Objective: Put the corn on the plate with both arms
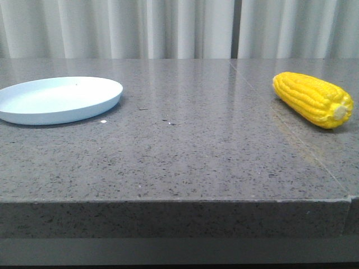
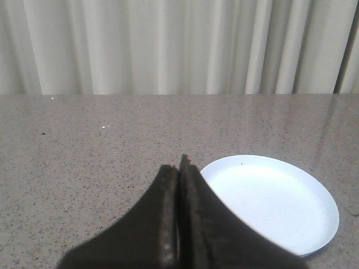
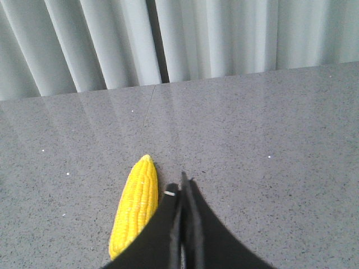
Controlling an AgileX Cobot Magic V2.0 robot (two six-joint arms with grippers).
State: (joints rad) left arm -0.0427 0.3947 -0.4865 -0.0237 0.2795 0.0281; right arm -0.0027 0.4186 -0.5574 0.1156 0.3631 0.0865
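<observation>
The yellow corn (image 1: 313, 98) lies on the grey stone table at the far right, its pale cut stem end toward the front. The pale blue plate (image 1: 59, 99) sits at the far left and holds nothing. Neither gripper shows in the front view. In the left wrist view my left gripper (image 2: 178, 168) is shut and empty, its black fingers pressed together, with the plate (image 2: 275, 204) just beside it. In the right wrist view my right gripper (image 3: 180, 188) is shut and empty, with the corn (image 3: 136, 204) lying beside it, apart from the fingers.
The grey speckled table (image 1: 185, 151) has a front edge close to the camera and a seam running near the corn. White curtains (image 1: 168, 28) hang behind the table's far edge. A few small white specks lie near the plate.
</observation>
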